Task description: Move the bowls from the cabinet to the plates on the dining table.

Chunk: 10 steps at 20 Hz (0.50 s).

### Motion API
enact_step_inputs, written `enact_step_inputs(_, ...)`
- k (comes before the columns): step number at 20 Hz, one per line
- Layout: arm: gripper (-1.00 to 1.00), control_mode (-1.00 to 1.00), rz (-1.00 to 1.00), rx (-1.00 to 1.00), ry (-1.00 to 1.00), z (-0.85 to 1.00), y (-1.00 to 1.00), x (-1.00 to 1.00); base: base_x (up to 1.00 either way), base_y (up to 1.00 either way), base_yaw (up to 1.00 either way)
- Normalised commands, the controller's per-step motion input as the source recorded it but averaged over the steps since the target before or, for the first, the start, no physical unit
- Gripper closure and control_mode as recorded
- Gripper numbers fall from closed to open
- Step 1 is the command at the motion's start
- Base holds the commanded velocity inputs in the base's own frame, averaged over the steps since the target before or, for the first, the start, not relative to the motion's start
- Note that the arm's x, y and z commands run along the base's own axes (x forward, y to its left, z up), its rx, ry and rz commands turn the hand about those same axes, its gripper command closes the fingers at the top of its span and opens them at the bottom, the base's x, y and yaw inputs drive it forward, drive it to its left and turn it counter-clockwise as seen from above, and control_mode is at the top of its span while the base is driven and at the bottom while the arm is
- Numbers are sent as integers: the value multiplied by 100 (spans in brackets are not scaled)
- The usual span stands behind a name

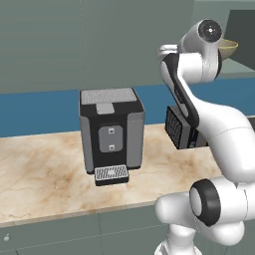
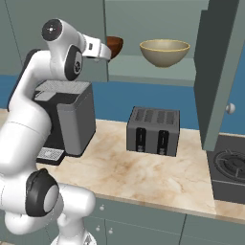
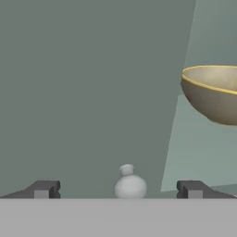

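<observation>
End effector [image 3: 118,190] wide, empty, facing cabinet door knob [image 3: 129,183]; I'd close on the knob next, to open the door.

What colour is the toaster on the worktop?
Dark grey toaster, best in the right base view.

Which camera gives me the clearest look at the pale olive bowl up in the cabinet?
The right base view: the pale olive bowl shows whole there, resting on the cabinet shelf. The hand view shows its left part, cut off at the frame edge. The left base view shows a sliver of rim behind the arm.
</observation>
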Motion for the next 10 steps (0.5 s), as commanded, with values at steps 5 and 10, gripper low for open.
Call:
enact_step_inputs(5,-100,-100,0,0,0,-9,-7,1,0,0,0)
enact_step_inputs(10,-100,-100,0,0,0,-9,-5,3,0,0,0)
